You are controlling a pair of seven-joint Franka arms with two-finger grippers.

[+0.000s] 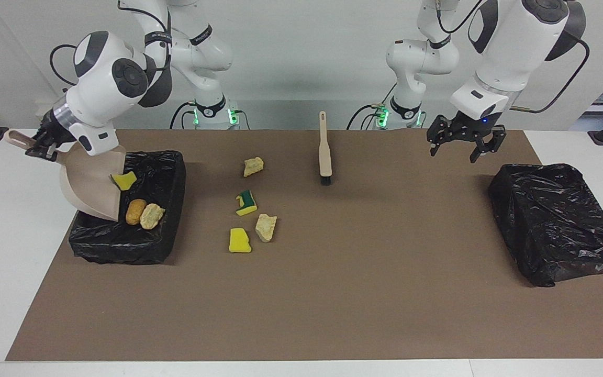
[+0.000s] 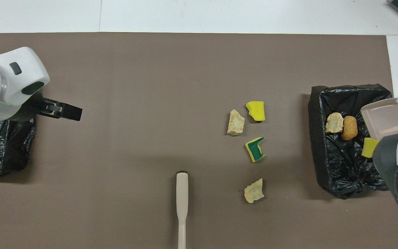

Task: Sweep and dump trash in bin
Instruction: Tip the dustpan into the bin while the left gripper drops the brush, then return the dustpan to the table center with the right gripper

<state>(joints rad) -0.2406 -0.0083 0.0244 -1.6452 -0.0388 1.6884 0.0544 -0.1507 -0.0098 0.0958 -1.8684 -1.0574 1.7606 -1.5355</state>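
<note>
My right gripper (image 1: 37,149) is shut on the handle of the beige dustpan (image 1: 89,183), which is tipped steeply over the black-lined bin (image 1: 129,243). A yellow sponge bit (image 1: 123,180) sits at the pan's lip. An orange-brown lump (image 1: 135,211) and a beige lump (image 1: 152,215) lie in the bin (image 2: 323,145). Several trash pieces lie on the mat: a beige lump (image 1: 253,166), a green-backed sponge (image 1: 246,202), another beige lump (image 1: 266,227) and a yellow sponge (image 1: 239,241). My left gripper (image 1: 461,146) hangs open and empty over the mat.
A wooden-handled brush (image 1: 325,149) lies on the brown mat (image 1: 364,293) at mid-table, close to the robots. A second black bag-covered box (image 1: 558,220) stands at the left arm's end of the table, just below the left gripper (image 2: 60,111) in the facing view.
</note>
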